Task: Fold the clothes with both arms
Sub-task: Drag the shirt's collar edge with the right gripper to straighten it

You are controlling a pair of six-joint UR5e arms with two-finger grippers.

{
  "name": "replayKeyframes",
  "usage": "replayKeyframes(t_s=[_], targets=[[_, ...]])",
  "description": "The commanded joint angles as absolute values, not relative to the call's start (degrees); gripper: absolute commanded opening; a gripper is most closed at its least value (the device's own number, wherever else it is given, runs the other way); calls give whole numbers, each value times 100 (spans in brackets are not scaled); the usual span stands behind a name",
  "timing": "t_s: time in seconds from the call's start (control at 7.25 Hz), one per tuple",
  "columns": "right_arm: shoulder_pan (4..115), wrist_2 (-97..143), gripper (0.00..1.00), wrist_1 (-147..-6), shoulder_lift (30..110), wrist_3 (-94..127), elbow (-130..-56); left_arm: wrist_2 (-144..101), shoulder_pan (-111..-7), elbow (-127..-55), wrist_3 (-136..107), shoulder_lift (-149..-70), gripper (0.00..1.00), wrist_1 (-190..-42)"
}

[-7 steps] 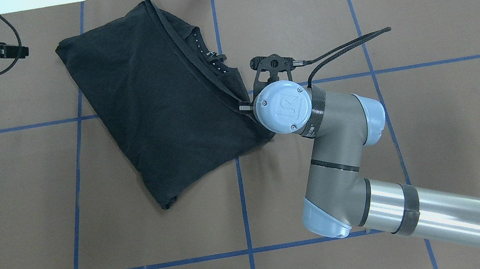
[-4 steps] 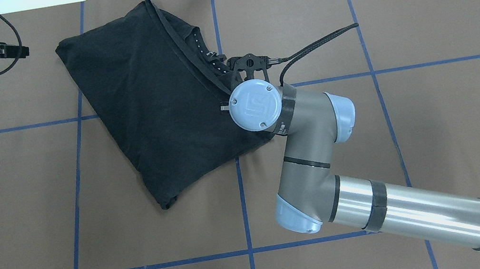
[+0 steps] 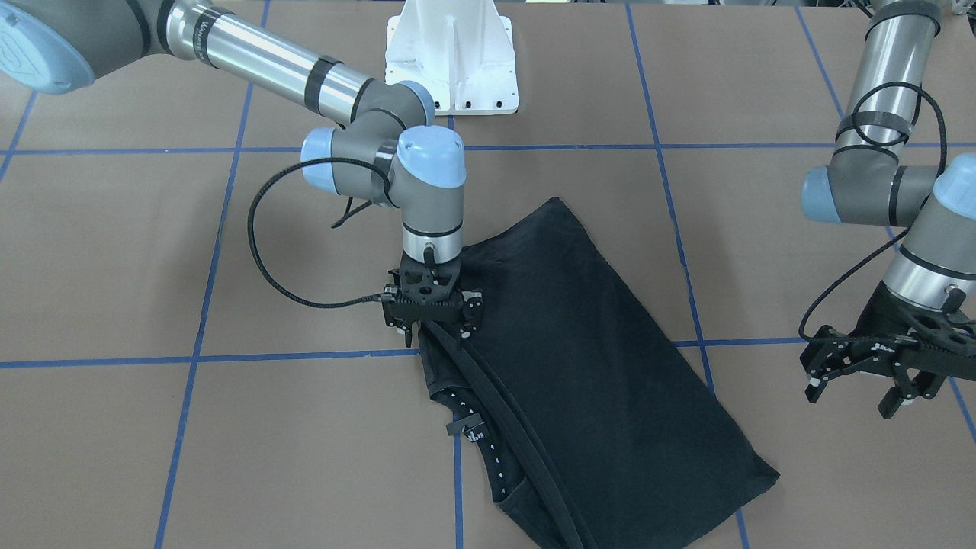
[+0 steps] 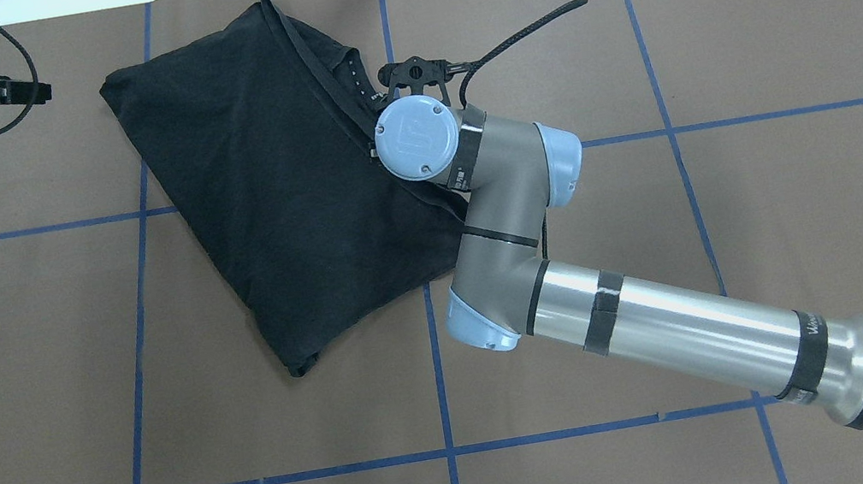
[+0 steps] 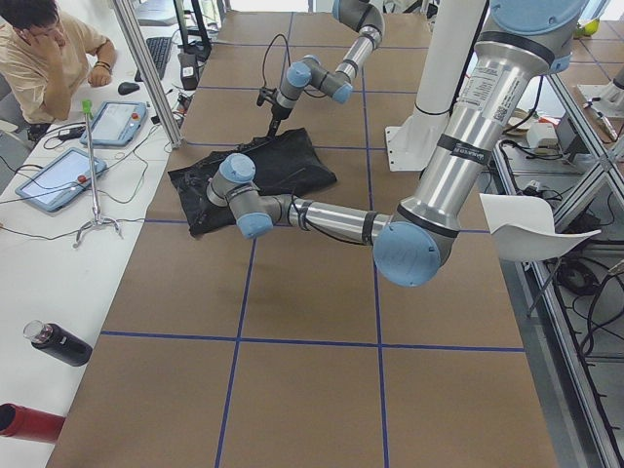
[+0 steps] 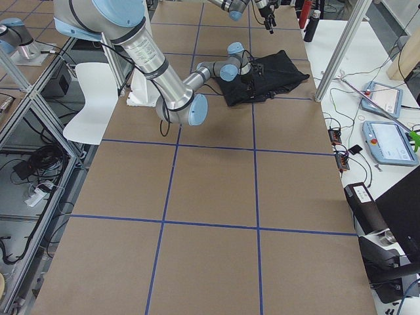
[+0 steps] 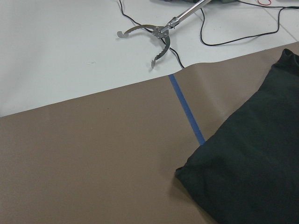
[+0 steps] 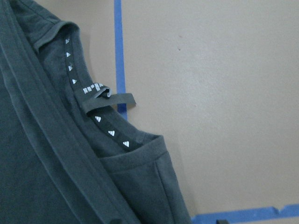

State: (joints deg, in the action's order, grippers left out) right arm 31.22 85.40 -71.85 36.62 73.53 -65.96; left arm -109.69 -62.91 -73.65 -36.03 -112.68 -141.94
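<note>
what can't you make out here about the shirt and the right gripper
- Whether the right gripper grips: its arm covers it in the overhead view; in the front view it blends into the black shirt.
- Shirt's print: in no view, hidden by the folded cloth.
- Shirt's near corner: cut off by the front view's bottom edge.
- Neck label wording: curled and too small, right wrist view.
</note>
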Motion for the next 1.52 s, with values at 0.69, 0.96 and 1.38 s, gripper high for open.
replayKeyframes(t_s=[0.69,0.96,1.38], targets=[[3155,8534,0,-6767,3516,7356,-6029,-10969,-6284,-7365,-3604,-11268,100,-14194],[3155,8534,0,-6768,3524,7374,-6073,-10969,-6284,-7365,-3604,-11268,100,-14194],[3155,8744,0,-6829,4241,7365,-7166,-10969,-6284,-7365,-3612,-11276,100,-14194]])
